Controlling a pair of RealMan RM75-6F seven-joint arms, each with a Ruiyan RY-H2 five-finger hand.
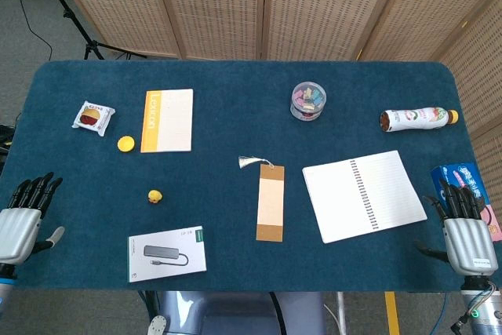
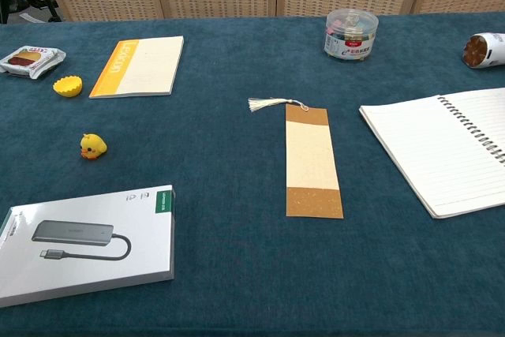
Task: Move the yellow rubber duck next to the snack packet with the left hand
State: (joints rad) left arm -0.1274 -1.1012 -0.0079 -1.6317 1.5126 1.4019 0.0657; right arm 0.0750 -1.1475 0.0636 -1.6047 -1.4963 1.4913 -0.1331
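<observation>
Here: one duck (image 1: 155, 196), one snack packet (image 1: 93, 118), two notebooks (image 1: 167, 120).

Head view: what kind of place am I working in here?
Probably a lab or staged test area, not a home: a table in blue felt, woven folding screens behind it, and a tripod foot with cable on grey carpet.

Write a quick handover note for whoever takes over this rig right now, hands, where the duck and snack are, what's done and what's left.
Left robot hand: open, holding nothing, at the near left table edge.
Right robot hand: open, holding nothing, at the near right edge.
Yellow rubber duck: untouched on the cloth, just beyond the boxed USB hub.
Snack packet: far left, with a yellow cap lying near it.
Done: nothing yet.
Left: reach the left robot hand to the duck, grasp it, set it beside the snack packet.
</observation>
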